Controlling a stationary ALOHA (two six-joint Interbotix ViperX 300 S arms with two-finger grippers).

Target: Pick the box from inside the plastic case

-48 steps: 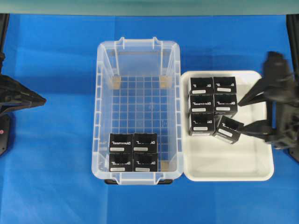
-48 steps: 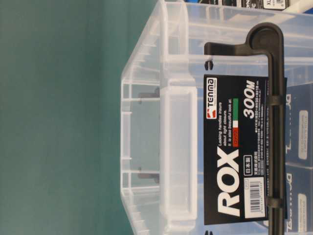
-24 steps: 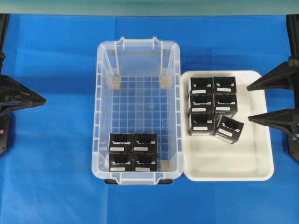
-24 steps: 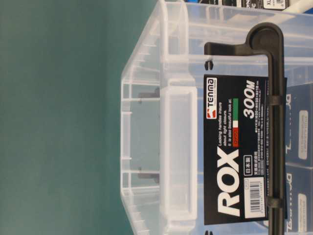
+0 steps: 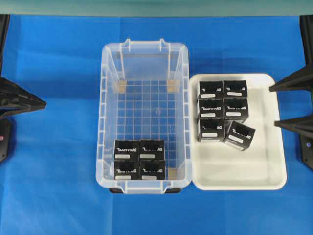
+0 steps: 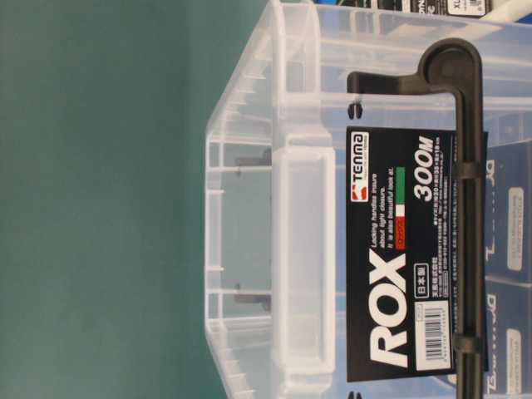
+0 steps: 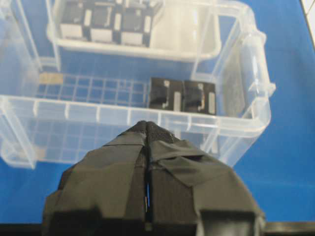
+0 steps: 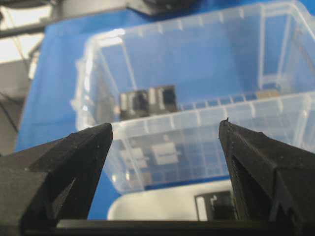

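Note:
The clear plastic case [image 5: 146,100] stands mid-table. Several black boxes [image 5: 139,159] sit packed together at its near end, labels up. My left gripper [image 5: 45,103] hangs over the blue cloth well left of the case, shut with nothing in it; its taped tips [image 7: 147,125] point at the case wall [image 7: 246,128], with boxes [image 7: 182,96] showing beyond. My right gripper [image 5: 273,106] hangs open and empty over the right edge of the white tray. From its wrist view [image 8: 166,130] the case [image 8: 197,118] and boxes [image 8: 147,102] lie ahead.
A shallow white tray [image 5: 244,169] lies right of the case, holding several more black boxes [image 5: 222,100]; one of them [image 5: 238,135] sits askew. The table-level view is filled by the case's end wall with a black ROX label [image 6: 399,258].
My right gripper has drawn back to the right, away from the askew box in the tray, staying open. The left arm has barely moved.

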